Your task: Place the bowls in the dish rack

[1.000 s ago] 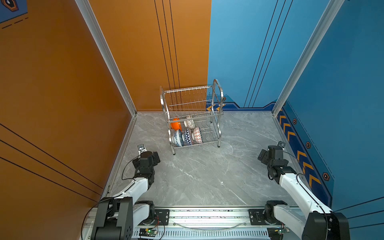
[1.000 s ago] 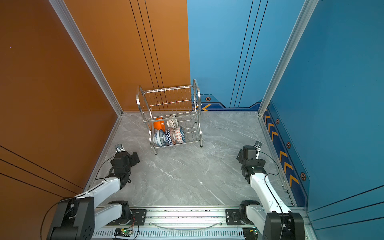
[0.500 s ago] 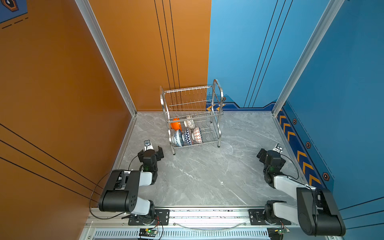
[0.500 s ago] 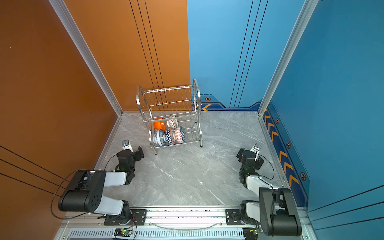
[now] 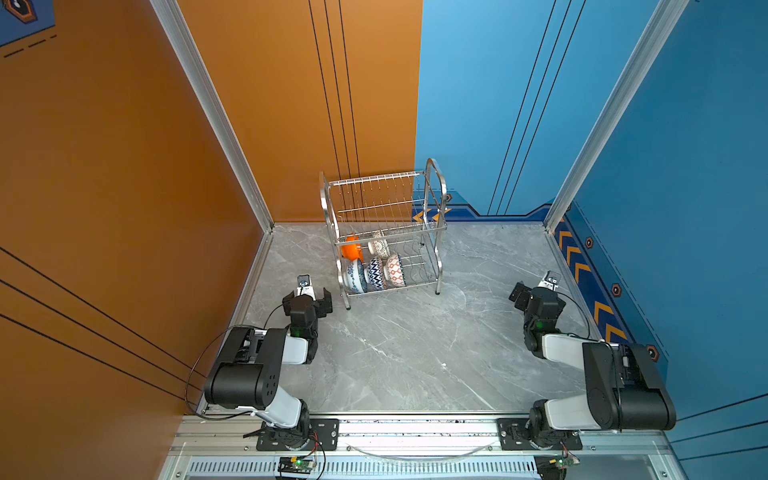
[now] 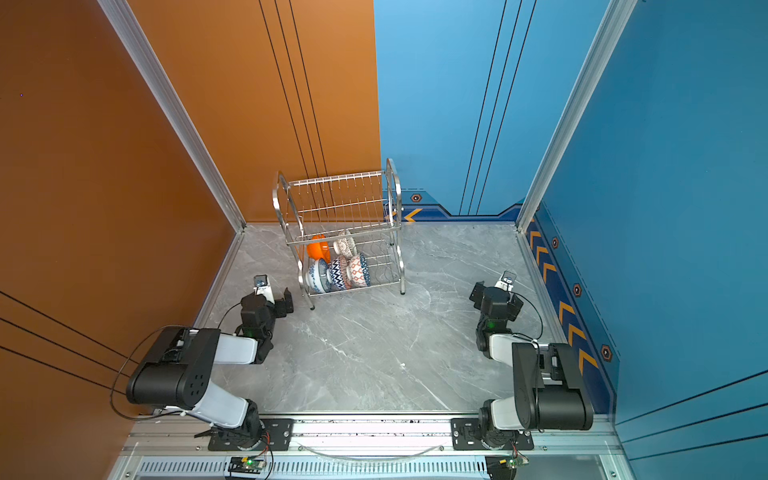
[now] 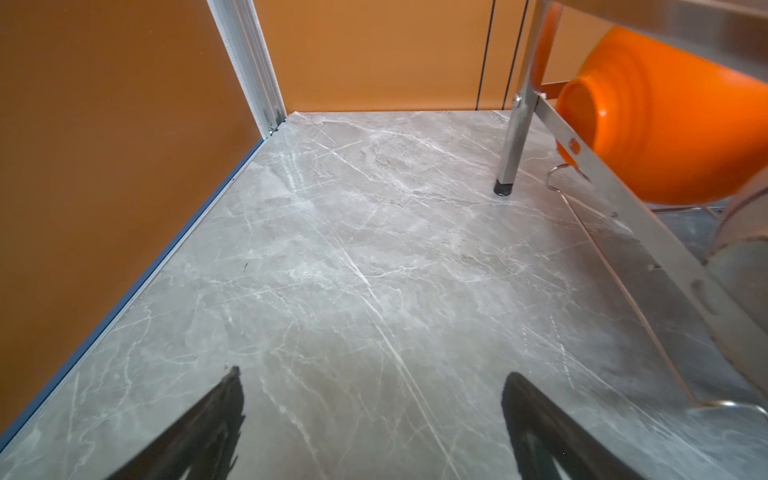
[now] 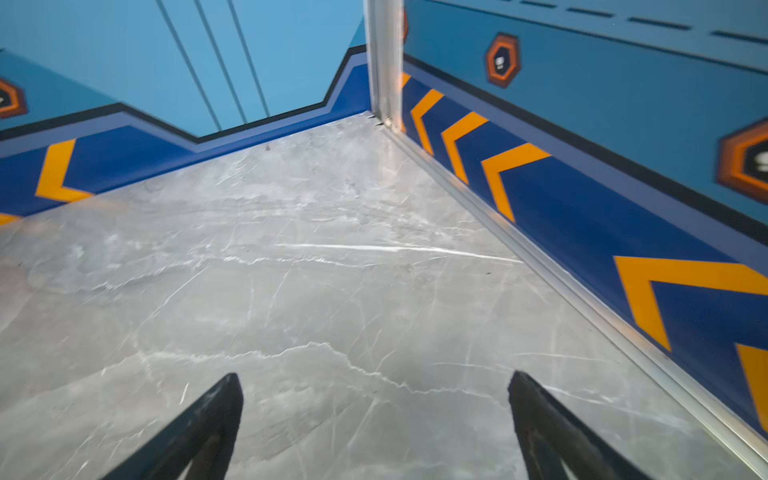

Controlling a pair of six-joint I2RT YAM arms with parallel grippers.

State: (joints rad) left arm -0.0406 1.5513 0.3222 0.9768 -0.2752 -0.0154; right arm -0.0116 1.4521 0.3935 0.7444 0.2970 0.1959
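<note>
Bowls [image 5: 374, 266], seemingly all five, sit on edge on the lower shelf of the rack [image 5: 434, 168]. Both arms have folded up in front of the rack; left gripper [image 5: 307, 296] and right gripper [image 5: 536, 291] gape empty, so loading looks finished.

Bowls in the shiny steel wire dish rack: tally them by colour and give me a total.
Plain glossy orange bowl: 1
White bowl with black lattice: 1
Orange-and-white geometric bowl: 1
Blue-and-white floral bowl and blue-and-white zigzag bowl: 2
Total: 5
</note>
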